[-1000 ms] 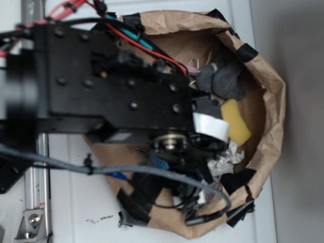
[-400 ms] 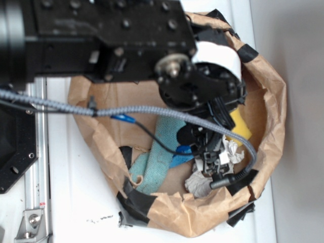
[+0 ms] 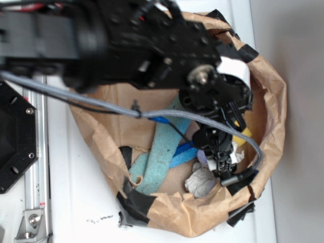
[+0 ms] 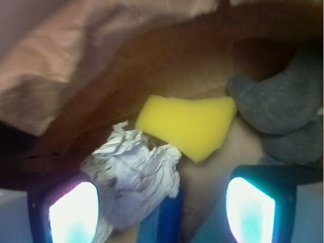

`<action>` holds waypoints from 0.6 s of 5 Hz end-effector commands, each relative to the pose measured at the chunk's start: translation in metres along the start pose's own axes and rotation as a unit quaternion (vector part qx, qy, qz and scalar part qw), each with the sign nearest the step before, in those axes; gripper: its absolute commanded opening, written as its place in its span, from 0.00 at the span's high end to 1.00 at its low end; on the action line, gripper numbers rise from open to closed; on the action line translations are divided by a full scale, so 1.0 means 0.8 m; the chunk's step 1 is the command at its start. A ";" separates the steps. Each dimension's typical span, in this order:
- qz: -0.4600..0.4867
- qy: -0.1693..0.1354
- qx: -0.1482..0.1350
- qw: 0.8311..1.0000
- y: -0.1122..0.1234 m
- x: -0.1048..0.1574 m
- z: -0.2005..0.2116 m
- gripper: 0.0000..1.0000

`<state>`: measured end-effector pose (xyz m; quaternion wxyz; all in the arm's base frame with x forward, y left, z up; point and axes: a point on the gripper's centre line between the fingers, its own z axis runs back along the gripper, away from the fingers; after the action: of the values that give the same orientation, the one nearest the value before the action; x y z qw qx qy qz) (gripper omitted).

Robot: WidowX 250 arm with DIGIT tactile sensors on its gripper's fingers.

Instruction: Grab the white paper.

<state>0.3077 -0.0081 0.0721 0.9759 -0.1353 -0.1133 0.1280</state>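
Note:
In the wrist view the white paper (image 4: 134, 174) is a crumpled off-white wad with grey creases, lying on the bag floor. It sits close against the inside of my left finger (image 4: 71, 212). My gripper (image 4: 162, 212) is open, with the paper inside the gap on its left side and the right finger (image 4: 250, 210) well clear of it. From outside, the gripper (image 3: 223, 159) hangs low in the brown paper bag (image 3: 268, 91). Only a sliver of the white paper (image 3: 236, 151) shows beside it.
A yellow sponge (image 4: 187, 124) touches the paper's far side, with a grey plush toy (image 4: 283, 106) to its right. A pale-teal cloth (image 3: 162, 152) and a blue strip (image 3: 183, 154) lie mid-bag. Another pale crumpled wad (image 3: 201, 182) rests by the front wall. The bag walls surround the gripper closely.
The arm has shifted a little and the gripper is now toward the lower right corner by the paper. The teal cloth, hidden a second ago, now shows.

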 end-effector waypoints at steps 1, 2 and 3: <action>-0.069 0.022 -0.050 0.996 -0.047 0.003 -0.040 0.00; -0.079 0.076 -0.059 0.992 -0.068 -0.007 -0.055 1.00; -0.079 0.092 -0.045 0.992 -0.072 -0.020 -0.067 1.00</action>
<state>0.3194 -0.0649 0.0309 0.9816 -0.1801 -0.0330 0.0541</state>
